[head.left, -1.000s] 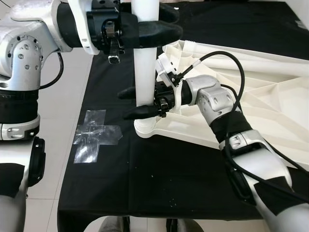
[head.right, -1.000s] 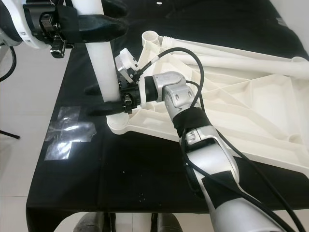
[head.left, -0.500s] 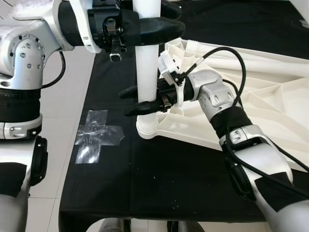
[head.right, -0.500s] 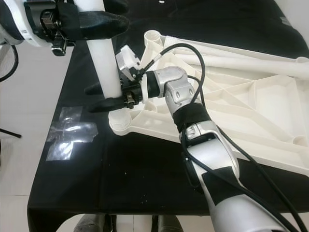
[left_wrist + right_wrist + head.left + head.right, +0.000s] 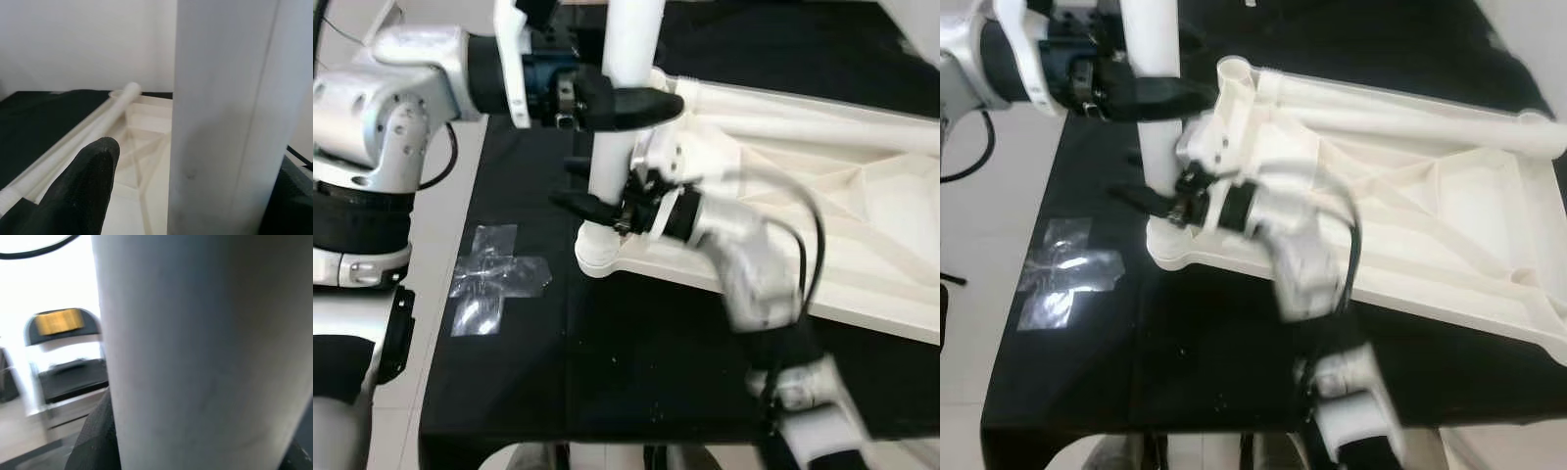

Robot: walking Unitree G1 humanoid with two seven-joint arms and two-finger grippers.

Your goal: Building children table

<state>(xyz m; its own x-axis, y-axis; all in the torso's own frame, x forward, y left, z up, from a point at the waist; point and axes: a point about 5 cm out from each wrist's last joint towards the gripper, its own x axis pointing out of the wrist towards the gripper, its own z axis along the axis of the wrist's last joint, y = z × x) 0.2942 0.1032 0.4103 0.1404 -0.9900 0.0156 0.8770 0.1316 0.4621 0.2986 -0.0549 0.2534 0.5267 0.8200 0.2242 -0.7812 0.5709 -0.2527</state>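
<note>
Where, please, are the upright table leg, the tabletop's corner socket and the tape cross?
Table leg (image 5: 613,162), left eye view, mid-shaft.
Corner socket (image 5: 595,257), left eye view, round rim.
Tape cross (image 5: 494,274), left eye view, crossing.

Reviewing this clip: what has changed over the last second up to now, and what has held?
The camera has shifted. The right arm is motion-blurred, its right tool still around the bottom of the upright white leg, just above the corner socket. The left tool is open around the leg higher up. The tabletop still lies upside down on the black cloth.
</note>
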